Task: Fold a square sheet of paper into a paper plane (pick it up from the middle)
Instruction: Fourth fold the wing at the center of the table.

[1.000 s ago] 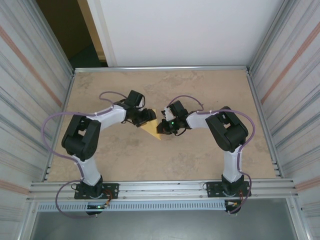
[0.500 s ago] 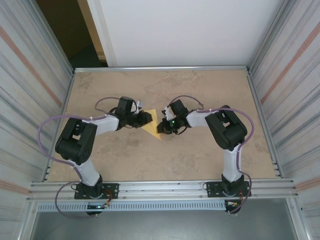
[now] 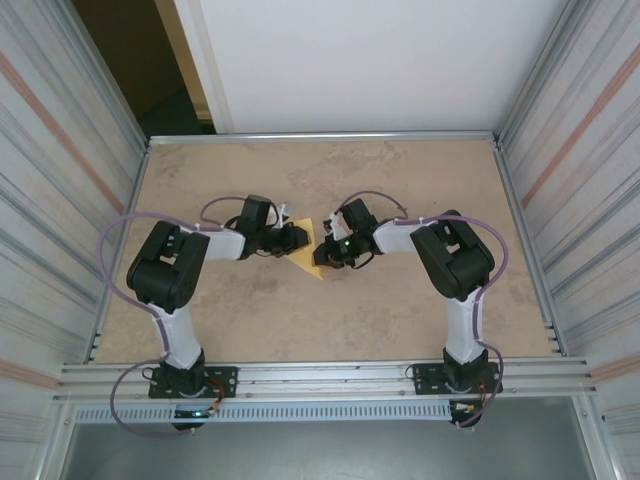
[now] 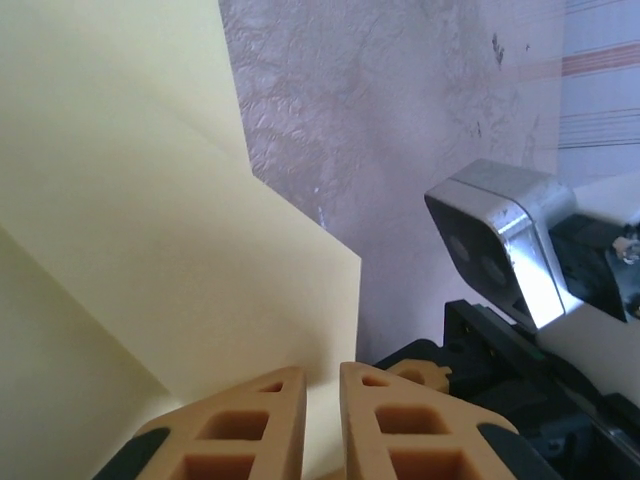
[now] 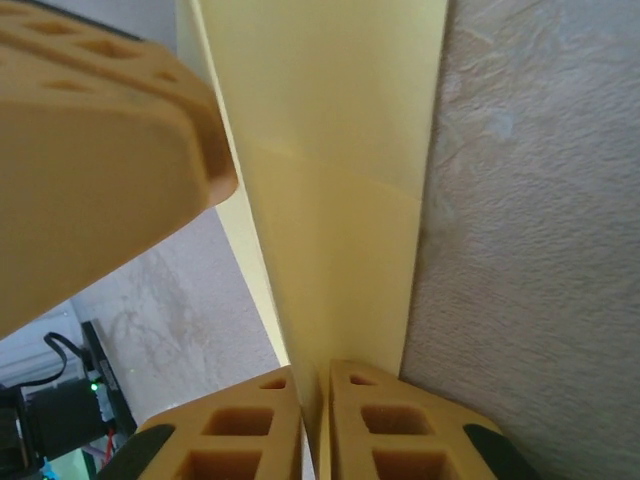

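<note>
- Square sheet of paper (image 3: pixel 305 258): yellow, near mid-table, caught between the two grippers. From overhead it reads as a triangle with its tip toward the near edge, so it is partly folded. Layered flaps and creases show in the left wrist view (image 4: pixel 150 250).
- Left gripper (image 3: pixel 298 236): fingers drawn nearly together (image 4: pixel 322 375) with a yellow layer running into the slit. I read it as pinching the sheet at its edge.
- Right gripper (image 3: pixel 325 250): fingers likewise almost closed (image 5: pixel 323 375) and clamped on a folded ridge of the sheet (image 5: pixel 330 180), which rises steeply away from them.
- Whether the sheet rests on the table (image 3: pixel 400 310) or is held just off it, I cannot tell.
- Step in hand (judgement): mid-fold, one side anchored while the other brings a flap across. No dart shape yet.
- Next move calls for: carrying the flap over so its edges line up with the existing crease, then pressing flat. Both grips sit at paper edges, so a slip or tear is possible.
- Clearance: the fingertips are very near each other, and a left finger (image 5: pixel 100 150) looms in the right wrist view, so collision risk is there. The table around is bare, and the side walls (image 3: pixel 60 200) are well apart.
</note>
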`<state>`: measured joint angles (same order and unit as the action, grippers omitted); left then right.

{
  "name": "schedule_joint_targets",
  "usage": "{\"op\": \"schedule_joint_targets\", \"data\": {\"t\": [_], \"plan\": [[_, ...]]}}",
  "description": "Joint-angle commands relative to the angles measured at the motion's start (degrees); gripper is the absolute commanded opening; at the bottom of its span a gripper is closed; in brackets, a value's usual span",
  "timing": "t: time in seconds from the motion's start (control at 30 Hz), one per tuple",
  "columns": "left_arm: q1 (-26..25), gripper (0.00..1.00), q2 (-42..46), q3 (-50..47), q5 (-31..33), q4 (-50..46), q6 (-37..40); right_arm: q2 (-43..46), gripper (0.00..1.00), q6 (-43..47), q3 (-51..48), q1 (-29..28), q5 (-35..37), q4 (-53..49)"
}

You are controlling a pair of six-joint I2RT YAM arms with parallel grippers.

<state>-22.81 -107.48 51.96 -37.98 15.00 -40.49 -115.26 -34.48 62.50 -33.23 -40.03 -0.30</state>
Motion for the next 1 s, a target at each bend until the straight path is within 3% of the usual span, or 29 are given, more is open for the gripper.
{"op": "schedule_joint_targets", "data": {"t": [0.0, 0.37, 0.97], "plan": [[0.40, 0.17, -0.99, 1.34, -1.82, 1.17, 0.25, -2.34, 0.19, 0.27, -1.23, 1.72, 4.53, -5.33], [0.48, 0.17, -0.31, 1.12, 0.53, -1.47, 1.16, -2.34, 0.18, 0.29, -1.35, 2.12, 4.03, -5.36], [0.48, 0.21, -2.30, 2.80, -1.75, -0.42, 0.72, -3.05, 0.11, 0.46, -2.00, 2.12, 4.17, -5.42]]}}
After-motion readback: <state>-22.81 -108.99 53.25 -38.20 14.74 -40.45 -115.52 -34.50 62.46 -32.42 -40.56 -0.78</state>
